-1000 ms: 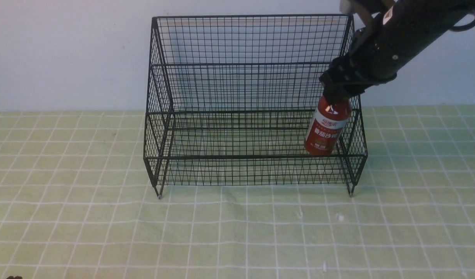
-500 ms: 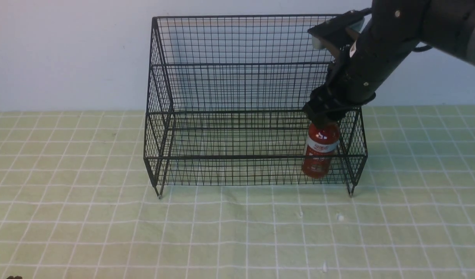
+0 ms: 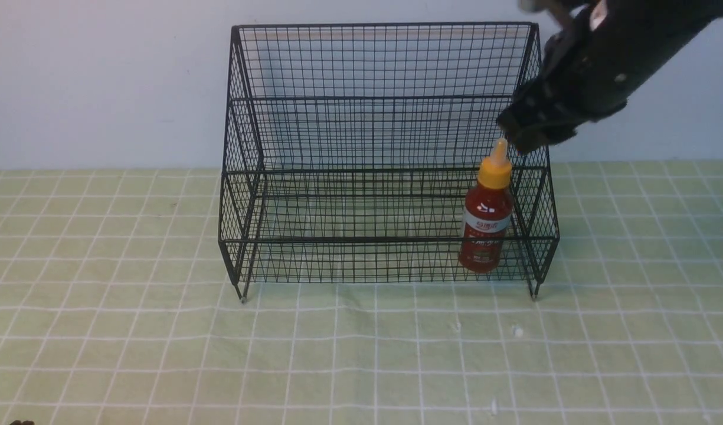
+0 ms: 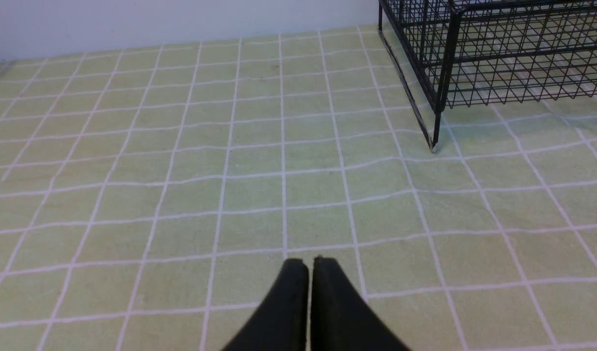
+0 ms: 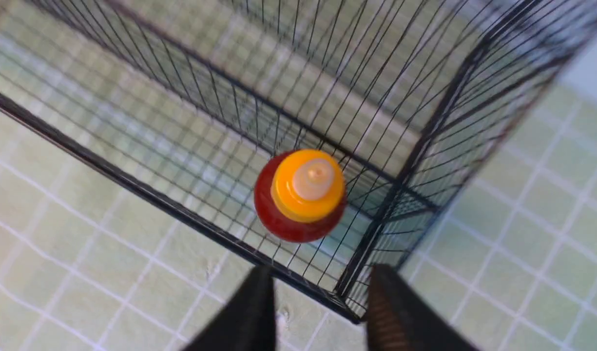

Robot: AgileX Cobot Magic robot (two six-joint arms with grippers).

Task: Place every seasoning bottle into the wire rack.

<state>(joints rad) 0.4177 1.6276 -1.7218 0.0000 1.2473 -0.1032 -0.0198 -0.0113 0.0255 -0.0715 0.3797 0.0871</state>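
A dark-red seasoning bottle (image 3: 486, 227) with a yellow-orange nozzle cap stands upright in the lower front tier of the black wire rack (image 3: 385, 59), near its right end. The right wrist view looks down on the bottle (image 5: 298, 217); its cap shows from above, inside the rack's corner (image 5: 376, 234). My right gripper (image 3: 523, 139) hangs just above and right of the cap, apart from it. In the right wrist view the right gripper (image 5: 320, 275) is open with nothing between its fingers. My left gripper (image 4: 306, 263) is shut and empty, low over the cloth, left of the rack (image 4: 473, 48).
A light-green cloth (image 3: 361, 354) with a white grid covers the table. A pale wall (image 3: 101, 88) rises right behind the rack. Small white specks (image 3: 517, 332) lie on the cloth in front of the rack's right leg.
My right gripper lowered the bottle into the rack's lower tier, let go of it and rose up and to the right. The bottle now stands alone with its cap showing.
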